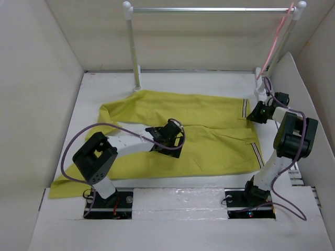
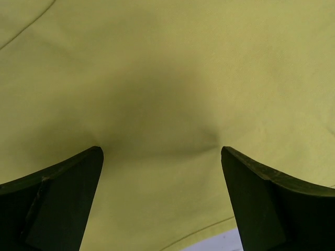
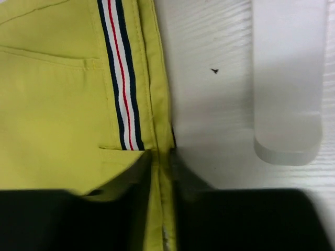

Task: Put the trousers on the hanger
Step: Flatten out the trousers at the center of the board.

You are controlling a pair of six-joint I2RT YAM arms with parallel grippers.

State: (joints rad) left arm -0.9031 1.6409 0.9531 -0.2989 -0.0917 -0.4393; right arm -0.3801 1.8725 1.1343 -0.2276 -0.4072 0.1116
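The trousers (image 1: 209,130) lie flat across the tabletop (image 1: 172,83), soft, light and floppy. My right tool (image 3: 161,157) pinches the striped waistband (image 3: 118,78) at far right, which I judge the firmest hold; my left tool (image 2: 161,151) rests spread open on mid-cloth.

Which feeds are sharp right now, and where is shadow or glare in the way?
Left wrist: the trousers carry a dark shadow between the open fingers. Right wrist: waistband stripes crisp, near fingers blurred black. Top external: even light, mild glare on front board.
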